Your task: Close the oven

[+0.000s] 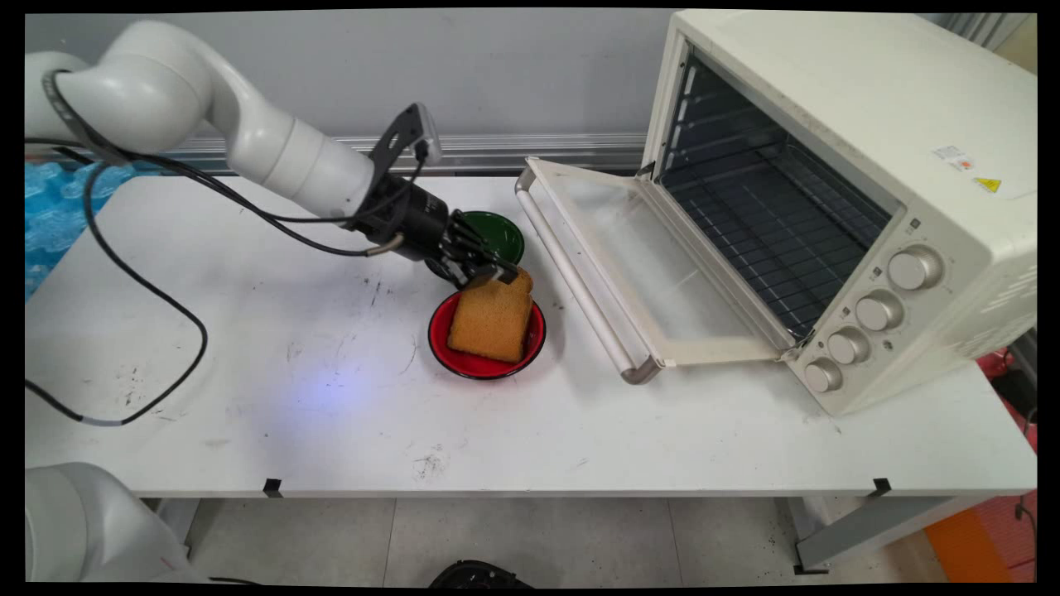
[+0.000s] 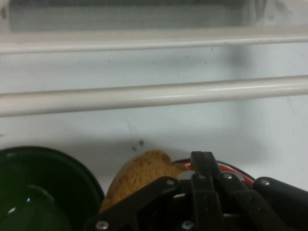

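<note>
1. Red, and only one of its kind: a single red bowl sits near the middle of the white surface, and one slice of brown bread leans in it, its lower edge down in the bowl and its rounded top tilted up toward the back.
2. One dark green bowl stands just behind the red one, apart from the bread; in the hand view it fills the lower left corner, with the bread right beside it.
3. One cream toaster oven stands at the right end of the surface, its glass door folded down flat toward the bowls, with a metal handle bar along the door's free edge. Inside, one wire rack shows. Four round knobs run in a row down its front panel.
4. One black two-finger hand on the white arm reaches in from the left and is at the top edge of the bread slice. Its fingers are drawn close together at the crust, touching the upper edge of the slice, while the bottom of the slice rests in the red bowl.
5. Black cables hang from the arm and loop down over the left part of the surface.
6. Blue bubble wrap lies past the surface's left edge.
</note>
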